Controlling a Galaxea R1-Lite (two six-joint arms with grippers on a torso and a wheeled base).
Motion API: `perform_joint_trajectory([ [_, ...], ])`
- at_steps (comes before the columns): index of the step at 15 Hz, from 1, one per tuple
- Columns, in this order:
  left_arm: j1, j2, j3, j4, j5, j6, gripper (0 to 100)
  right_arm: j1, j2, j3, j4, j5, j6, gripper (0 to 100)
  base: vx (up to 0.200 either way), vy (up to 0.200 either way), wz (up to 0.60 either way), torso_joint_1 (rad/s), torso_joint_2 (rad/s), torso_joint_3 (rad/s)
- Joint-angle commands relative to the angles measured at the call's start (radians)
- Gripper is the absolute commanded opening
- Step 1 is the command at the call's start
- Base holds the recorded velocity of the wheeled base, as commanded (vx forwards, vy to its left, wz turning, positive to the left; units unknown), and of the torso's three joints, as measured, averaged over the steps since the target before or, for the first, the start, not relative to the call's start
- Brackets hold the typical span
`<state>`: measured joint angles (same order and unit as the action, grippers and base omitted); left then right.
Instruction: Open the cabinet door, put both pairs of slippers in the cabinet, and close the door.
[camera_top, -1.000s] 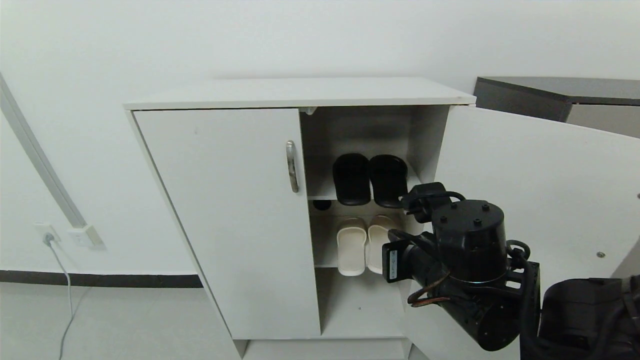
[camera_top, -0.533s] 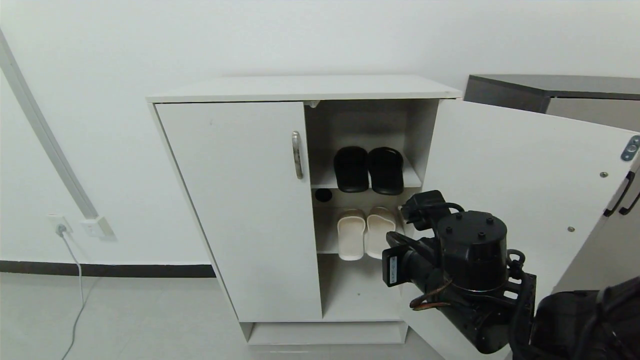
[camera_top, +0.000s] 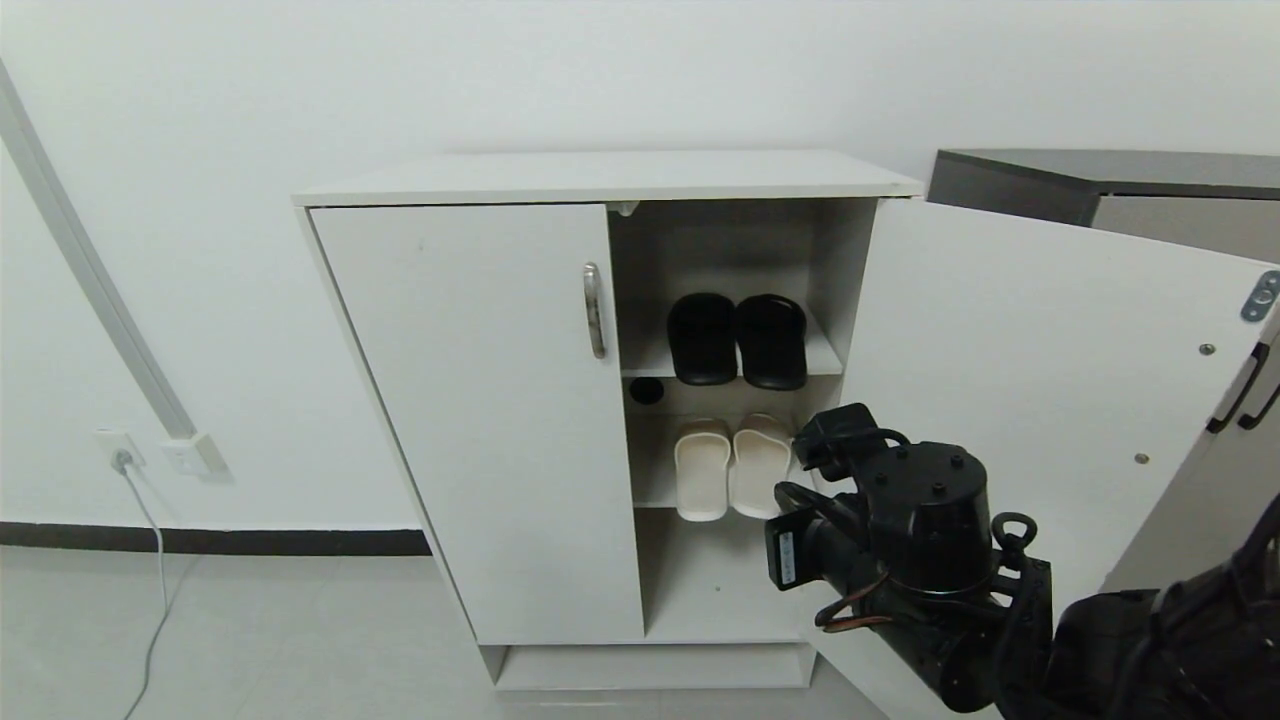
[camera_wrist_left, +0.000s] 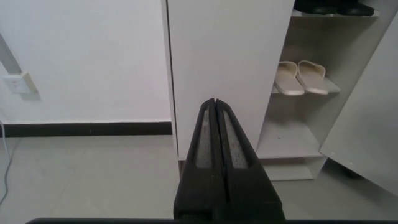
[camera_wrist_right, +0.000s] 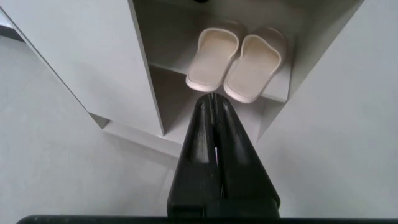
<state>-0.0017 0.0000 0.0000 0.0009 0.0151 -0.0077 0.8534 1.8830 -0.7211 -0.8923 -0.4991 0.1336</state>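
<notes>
The white cabinet (camera_top: 610, 175) has its left door (camera_top: 480, 420) closed and its right door (camera_top: 1040, 380) swung wide open. A black pair of slippers (camera_top: 737, 340) lies on the upper shelf. A cream pair of slippers (camera_top: 730, 468) lies on the shelf below, also seen in the right wrist view (camera_wrist_right: 239, 59) and the left wrist view (camera_wrist_left: 300, 76). My right gripper (camera_wrist_right: 213, 98) is shut and empty, just outside the opening in front of the cream pair. My left gripper (camera_wrist_left: 215, 102) is shut and empty, low, facing the closed left door.
A metal handle (camera_top: 594, 310) is on the closed door's inner edge. The open door's metal catch plate is at its far right edge. A dark grey unit (camera_top: 1100, 185) stands behind on the right. A wall socket with a cable (camera_top: 120, 460) is at the left, above bare floor.
The camera pulled back from the cabinet, so the whole picture shifted. My right arm has sunk a little lower in front of the opening. The slippers and doors stay put.
</notes>
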Motion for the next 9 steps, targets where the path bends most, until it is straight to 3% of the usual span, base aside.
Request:
perform_joint_trajectory([
  [1,0.000,0.000,0.000,-0.001,0.000,0.000,0,-0.001,0.011,0.003,-0.002,-0.001,0.000,0,0.000,0.000,0.00,0.000,0.00,0.000],
  [3,0.000,0.002,0.000,-0.001,0.000,0.000,0,-0.001,0.011,0.014,-0.011,-0.001,-0.003,0,0.000,0.000,0.00,0.000,0.00,0.000],
  [9,0.000,0.002,0.000,-0.001,0.000,-0.002,0,0.001,0.013,0.022,-0.013,-0.001,-0.014,0,-0.200,0.000,0.00,0.003,0.00,0.000],
])
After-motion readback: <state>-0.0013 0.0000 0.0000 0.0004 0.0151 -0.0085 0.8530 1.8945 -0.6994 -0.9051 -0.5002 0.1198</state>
